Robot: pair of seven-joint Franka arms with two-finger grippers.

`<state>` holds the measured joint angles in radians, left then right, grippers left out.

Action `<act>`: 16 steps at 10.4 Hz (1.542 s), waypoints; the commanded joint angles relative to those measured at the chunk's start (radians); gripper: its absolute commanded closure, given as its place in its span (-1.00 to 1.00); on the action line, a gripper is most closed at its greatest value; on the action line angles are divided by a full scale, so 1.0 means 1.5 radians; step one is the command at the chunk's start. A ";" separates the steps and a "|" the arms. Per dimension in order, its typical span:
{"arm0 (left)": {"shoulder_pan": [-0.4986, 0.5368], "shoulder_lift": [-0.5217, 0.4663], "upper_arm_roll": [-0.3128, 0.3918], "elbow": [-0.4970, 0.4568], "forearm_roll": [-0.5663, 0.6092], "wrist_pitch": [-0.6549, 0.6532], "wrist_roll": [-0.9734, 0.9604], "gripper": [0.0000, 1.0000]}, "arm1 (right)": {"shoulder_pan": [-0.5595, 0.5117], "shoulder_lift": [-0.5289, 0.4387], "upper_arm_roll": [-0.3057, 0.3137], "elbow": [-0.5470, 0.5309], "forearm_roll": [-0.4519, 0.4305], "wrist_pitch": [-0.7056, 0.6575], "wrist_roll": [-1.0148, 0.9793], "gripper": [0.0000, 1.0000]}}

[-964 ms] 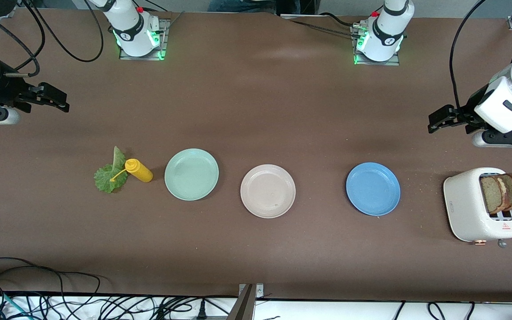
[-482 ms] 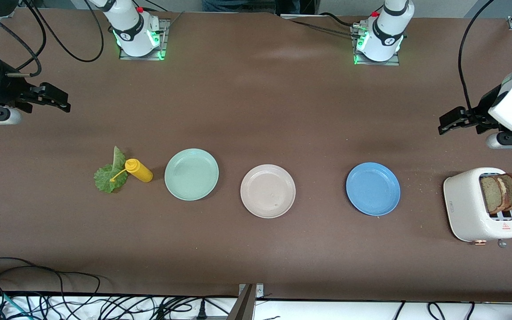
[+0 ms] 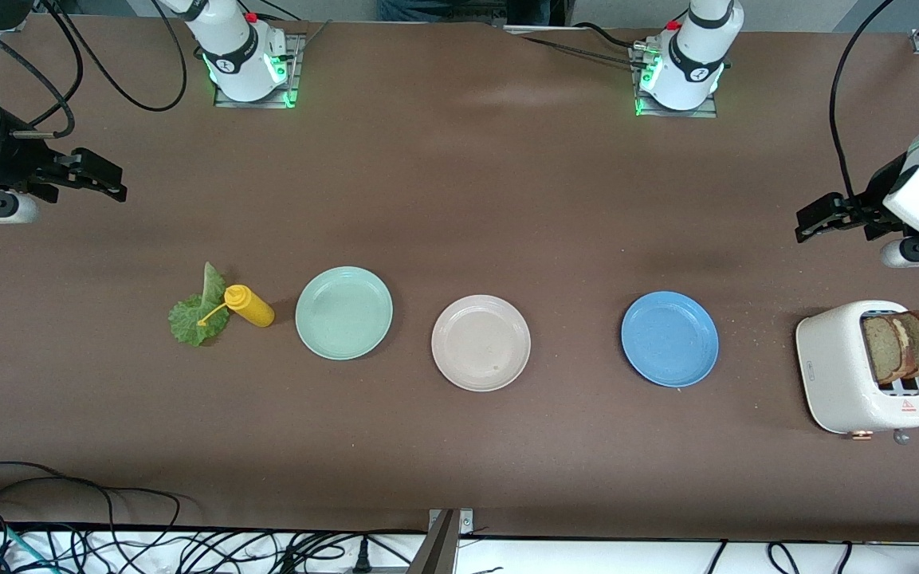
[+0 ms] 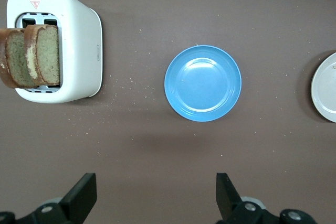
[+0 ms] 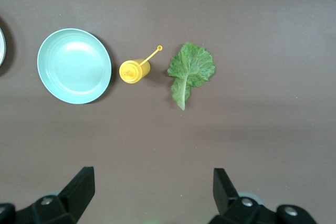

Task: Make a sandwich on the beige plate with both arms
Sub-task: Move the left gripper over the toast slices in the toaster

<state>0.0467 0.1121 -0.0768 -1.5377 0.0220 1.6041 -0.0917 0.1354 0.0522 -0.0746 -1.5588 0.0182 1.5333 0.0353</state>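
Note:
The beige plate [image 3: 481,343] lies empty at the middle of the table, between two other plates; its edge shows in the left wrist view [image 4: 326,87]. Two brown toast slices [image 3: 901,344] [image 4: 29,56] stand up out of a toaster at the left arm's end. A green lettuce leaf [image 3: 196,315] [image 5: 190,72] lies flat at the right arm's end. My left gripper [image 3: 814,219] [image 4: 156,187] hangs open over bare table near the toaster, holding nothing. My right gripper [image 3: 108,179] [image 5: 154,182] hangs open over bare table near the lettuce, also empty.
A mint-green plate [image 3: 343,312] [image 5: 74,65] and a blue plate [image 3: 669,339] [image 4: 202,83] flank the beige one. A yellow squeeze bottle [image 3: 249,305] [image 5: 135,71] lies touching the lettuce. The white toaster [image 3: 842,367] [image 4: 79,40] has crumbs around it. Cables run along the table's front edge.
My left arm has drawn its gripper outward toward its own end of the table. The right gripper has barely shifted. Nothing on the table has moved.

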 commanded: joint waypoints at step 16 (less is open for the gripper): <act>0.080 0.022 0.000 0.010 0.099 -0.001 0.075 -1.00 | -0.002 0.001 -0.005 0.007 0.004 -0.001 -0.005 -1.00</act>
<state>0.1558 0.1177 -0.0680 -1.5385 0.1027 1.6045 -0.0031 0.1335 0.0526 -0.0799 -1.5589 0.0184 1.5334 0.0352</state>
